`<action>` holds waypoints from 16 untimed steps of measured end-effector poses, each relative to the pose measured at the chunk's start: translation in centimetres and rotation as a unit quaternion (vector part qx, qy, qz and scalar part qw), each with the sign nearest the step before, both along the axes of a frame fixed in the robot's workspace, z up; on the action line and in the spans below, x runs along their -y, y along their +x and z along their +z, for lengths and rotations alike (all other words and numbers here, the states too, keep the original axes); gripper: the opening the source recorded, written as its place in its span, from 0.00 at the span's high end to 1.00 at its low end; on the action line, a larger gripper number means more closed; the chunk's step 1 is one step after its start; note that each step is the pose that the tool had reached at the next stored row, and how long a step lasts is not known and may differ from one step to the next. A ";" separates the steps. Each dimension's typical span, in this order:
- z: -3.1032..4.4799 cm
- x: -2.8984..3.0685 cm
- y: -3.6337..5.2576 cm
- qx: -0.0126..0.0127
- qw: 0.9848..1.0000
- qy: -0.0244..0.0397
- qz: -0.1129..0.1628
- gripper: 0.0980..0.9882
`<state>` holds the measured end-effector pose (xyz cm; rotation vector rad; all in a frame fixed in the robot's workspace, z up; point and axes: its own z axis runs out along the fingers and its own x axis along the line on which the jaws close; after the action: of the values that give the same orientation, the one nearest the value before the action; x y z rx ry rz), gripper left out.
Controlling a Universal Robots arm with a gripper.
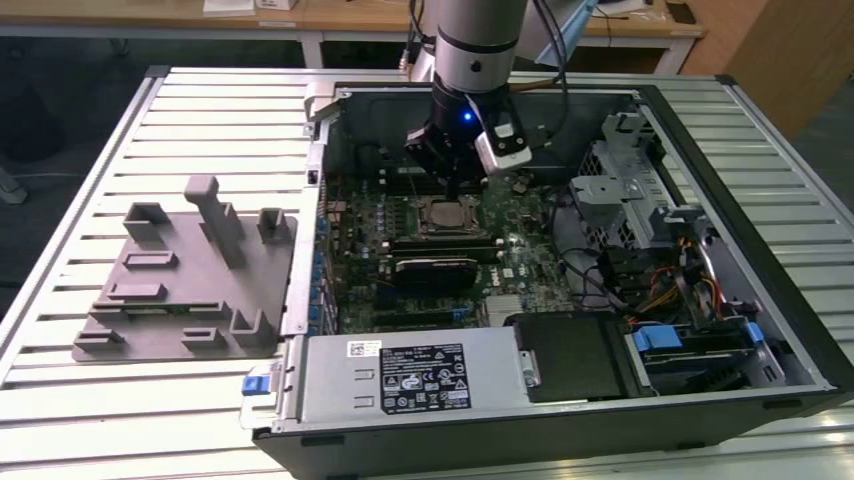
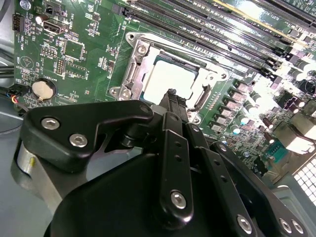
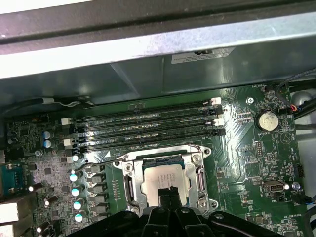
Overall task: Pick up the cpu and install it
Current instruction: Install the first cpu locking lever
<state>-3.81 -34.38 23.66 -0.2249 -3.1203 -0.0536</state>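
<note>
Reaching down into the open computer case [image 1: 787,300], the gripper [image 1: 454,192] is pointing at the motherboard [image 1: 534,250]. Its fingers are sitting together as a single dark tip, with nothing clamped between them. In both wrist views that tip is lying directly over the cpu [image 3: 159,177]; contact with the silver top cannot be confirmed.

The cpu is sitting flat and square in the socket frame [image 3: 129,183], whose metal bracket is surrounding it on all sides. The memory slots [image 3: 143,129] are running parallel just beside the socket. A coin cell battery [image 3: 267,120] is resting in its holder elsewhere on the board, well apart from the socket.

In the exterior view, the case is lying on its side on the slatted table [image 1: 200,120]. It is holding the motherboard, a power supply [image 1: 407,375] at its near end, and a drive cage [image 1: 627,190] with loose cables at the exterior view's right. A grey fixture plate [image 1: 187,290] is lying on the table at the exterior view's left, just beside the case.
</note>
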 end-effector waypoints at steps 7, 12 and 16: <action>0.00 0.00 -0.54 0.000 1.000 0.000 0.000 0.99; 0.00 0.00 -1.13 0.000 1.000 0.000 0.000 0.99; 0.00 0.00 -1.70 0.000 1.000 0.000 0.000 0.99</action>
<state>-5.51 -34.38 23.66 -0.2249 -3.1203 -0.0535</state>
